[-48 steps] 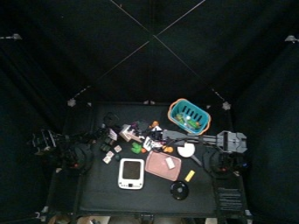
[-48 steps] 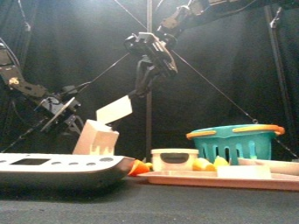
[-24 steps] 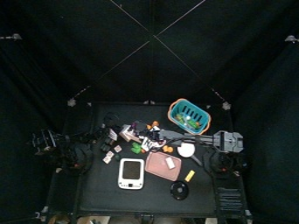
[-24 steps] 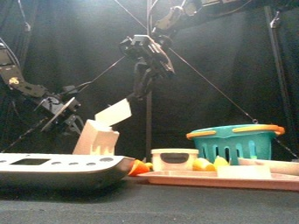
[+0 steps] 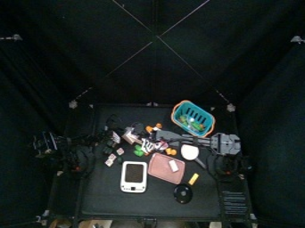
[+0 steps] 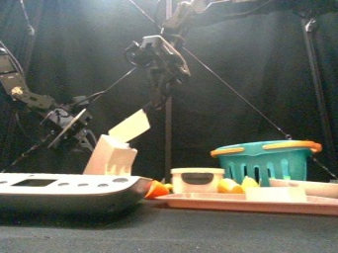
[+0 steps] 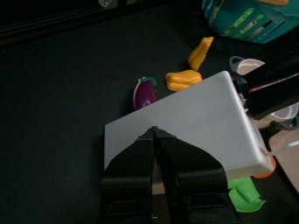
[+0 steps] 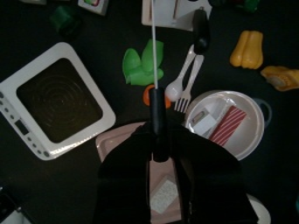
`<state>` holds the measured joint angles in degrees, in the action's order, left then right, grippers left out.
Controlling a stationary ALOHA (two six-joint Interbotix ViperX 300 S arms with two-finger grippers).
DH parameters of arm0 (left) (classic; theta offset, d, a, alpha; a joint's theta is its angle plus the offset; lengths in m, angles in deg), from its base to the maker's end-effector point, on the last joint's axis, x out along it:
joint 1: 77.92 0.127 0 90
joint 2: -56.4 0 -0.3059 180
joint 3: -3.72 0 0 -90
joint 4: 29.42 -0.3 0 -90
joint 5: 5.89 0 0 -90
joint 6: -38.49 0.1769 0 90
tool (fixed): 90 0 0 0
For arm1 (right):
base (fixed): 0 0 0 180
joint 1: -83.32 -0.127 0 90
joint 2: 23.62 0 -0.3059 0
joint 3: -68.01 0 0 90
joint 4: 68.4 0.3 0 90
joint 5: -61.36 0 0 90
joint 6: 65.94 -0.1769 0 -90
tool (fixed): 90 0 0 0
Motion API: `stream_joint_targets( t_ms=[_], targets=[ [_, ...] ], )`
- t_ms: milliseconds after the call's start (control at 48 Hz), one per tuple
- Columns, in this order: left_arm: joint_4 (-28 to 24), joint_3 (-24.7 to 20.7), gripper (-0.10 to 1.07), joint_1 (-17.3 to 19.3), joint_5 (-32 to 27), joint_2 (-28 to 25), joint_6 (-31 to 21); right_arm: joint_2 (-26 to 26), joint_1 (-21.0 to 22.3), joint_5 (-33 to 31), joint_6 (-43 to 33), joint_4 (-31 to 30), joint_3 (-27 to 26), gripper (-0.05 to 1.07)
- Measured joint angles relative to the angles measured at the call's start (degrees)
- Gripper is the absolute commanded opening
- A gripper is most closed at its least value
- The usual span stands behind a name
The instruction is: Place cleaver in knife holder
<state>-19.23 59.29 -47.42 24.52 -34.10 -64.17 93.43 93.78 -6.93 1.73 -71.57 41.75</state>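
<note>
My left gripper (image 7: 156, 147) is shut on the knife holder, whose wide pale side fills the left wrist view. In the front view the cleaver (image 6: 129, 126) is tilted just above the pale knife holder (image 6: 109, 156), with the left gripper (image 6: 69, 123) to its left. In the top view the knife holder (image 5: 127, 136) stands left of the table's middle. My right gripper (image 6: 161, 57) hangs high above the table with its jaws shut on the cleaver; it also shows in the right wrist view (image 8: 156, 118).
A white scale (image 6: 59, 190) and a pink tray (image 6: 251, 202) with a small pale block (image 6: 197, 179) lie at the front. A teal basket (image 6: 271, 160) stands at the right. Below the right gripper are a green pepper (image 8: 145, 61), a spoon (image 8: 183, 77) and yellow peppers (image 8: 246, 48).
My right gripper has turned slightly, high above the table. My left gripper and the knife holder have stayed still under the cleaver.
</note>
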Motion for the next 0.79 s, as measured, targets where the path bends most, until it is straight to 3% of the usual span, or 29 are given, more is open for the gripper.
stream_joint_targets(
  t_ms=[292, 792],
  targets=[
    [-0.09, 0.0, 0.44, -0.88, 0.0, 0.0, 0.0, 4.31, 0.53, -8.53, 1.41, 0.62, -8.44, 0.43],
    [-0.09, -0.09, 0.44, -1.14, 0.0, 0.09, 0.0, 14.33, 1.76, -21.09, 5.62, 0.7, -27.25, 0.43]
  ],
)
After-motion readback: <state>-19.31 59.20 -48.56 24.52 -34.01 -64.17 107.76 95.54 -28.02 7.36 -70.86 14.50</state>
